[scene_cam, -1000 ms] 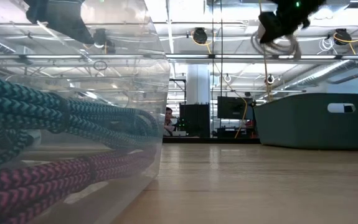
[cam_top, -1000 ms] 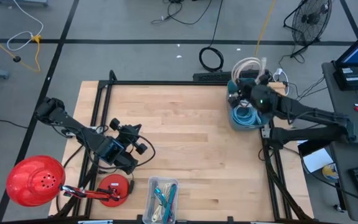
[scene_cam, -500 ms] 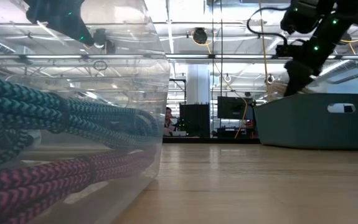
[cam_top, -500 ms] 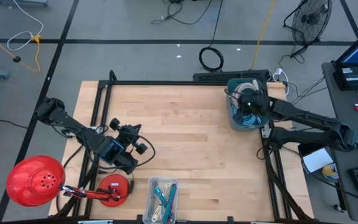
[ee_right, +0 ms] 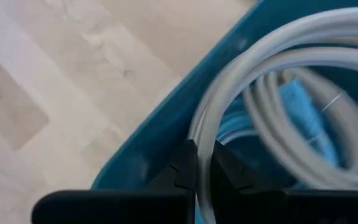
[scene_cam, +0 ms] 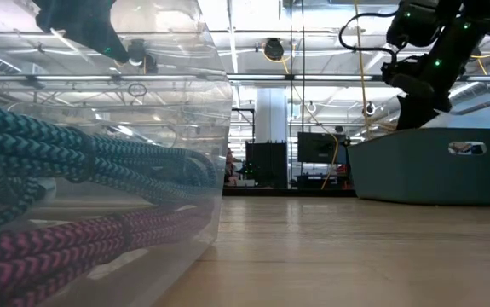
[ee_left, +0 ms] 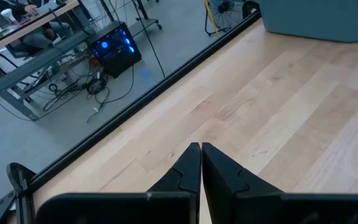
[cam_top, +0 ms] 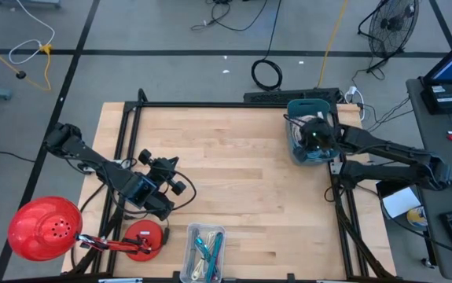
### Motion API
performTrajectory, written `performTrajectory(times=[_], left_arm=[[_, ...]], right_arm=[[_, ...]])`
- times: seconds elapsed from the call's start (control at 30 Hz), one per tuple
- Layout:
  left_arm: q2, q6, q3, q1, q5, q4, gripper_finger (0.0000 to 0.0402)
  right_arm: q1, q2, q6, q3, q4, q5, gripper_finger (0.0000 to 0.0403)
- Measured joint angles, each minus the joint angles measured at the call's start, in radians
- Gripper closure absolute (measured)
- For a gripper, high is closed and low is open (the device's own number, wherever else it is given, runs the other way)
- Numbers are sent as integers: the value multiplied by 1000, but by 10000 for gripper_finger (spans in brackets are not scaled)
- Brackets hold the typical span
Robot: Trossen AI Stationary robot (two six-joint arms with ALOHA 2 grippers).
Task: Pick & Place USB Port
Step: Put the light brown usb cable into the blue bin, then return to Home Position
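Note:
A white coiled USB cable (ee_right: pixel 272 68) hangs into the teal bin (cam_top: pixel 294 154) at the table's far right, over several blue cables (ee_right: pixel 300 102). My right gripper (cam_top: pixel 314 139) reaches down into the bin and is shut on the white cable. In the low view the right arm (scene_cam: pixel 423 77) dips behind the bin's wall (scene_cam: pixel 428 166), so the fingers are hidden there. My left gripper (cam_top: pixel 175 185) hovers over the table's near left, shut, with nothing between its fingers (ee_left: pixel 200 163). My right gripper pinches one strand of the white coil (ee_right: pixel 202 134) between its two fingers. The fingers slant down from the table's right side and point into the bin. The coil's loops spread out beyond the fingertips, just inside the bin's rim (ee_right: pixel 166 127), over the blue cables.
A clear container (cam_top: pixel 206 251) with teal and pink braided cables (scene_cam: pixel 74 170) stands at the near edge. A red lamp (cam_top: pixel 45 228) sits off the near left corner. Black frame rails (cam_top: pixel 127 134) run along both sides. Bare wood (cam_top: pixel 241 173) lies between the arms.
My right gripper has dropped from above the bin's far edge down into the teal bin, tipping its fingers steeply downward. The white coil went with it and now lies inside the bin. The gripper is still moving.

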Motion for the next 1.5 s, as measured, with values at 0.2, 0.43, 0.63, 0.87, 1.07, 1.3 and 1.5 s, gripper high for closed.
performTrajectory(times=[0.2, 0.43, 0.63, 0.87, 1.07, 1.3, 1.5], left_arm=[[0, -1, 0, 0, 0, 0, 383], [0, -2, 0, 0, 0, 0, 383], [0, -2, 0, 0, 0, 0, 383], [0, -2, 0, 0, 0, 0, 383], [2, -1, 0, 0, -13, 2, 383], [3, 0, 0, 0, -32, 1, 383], [3, 0, 0, -7, -56, 1, 383]], right_arm=[[0, 17, 34, 0, -125, -27, 392], [1, 17, 20, 0, -140, -42, 371], [1, 17, 20, 0, -108, -39, 330], [6, 5, -43, 2, 68, 1, 285], [52, -44, -156, 10, 390, 67, 268], [147, -86, -190, 11, 811, -70, 269], [289, -67, -182, 11, 1047, -369, 275]])
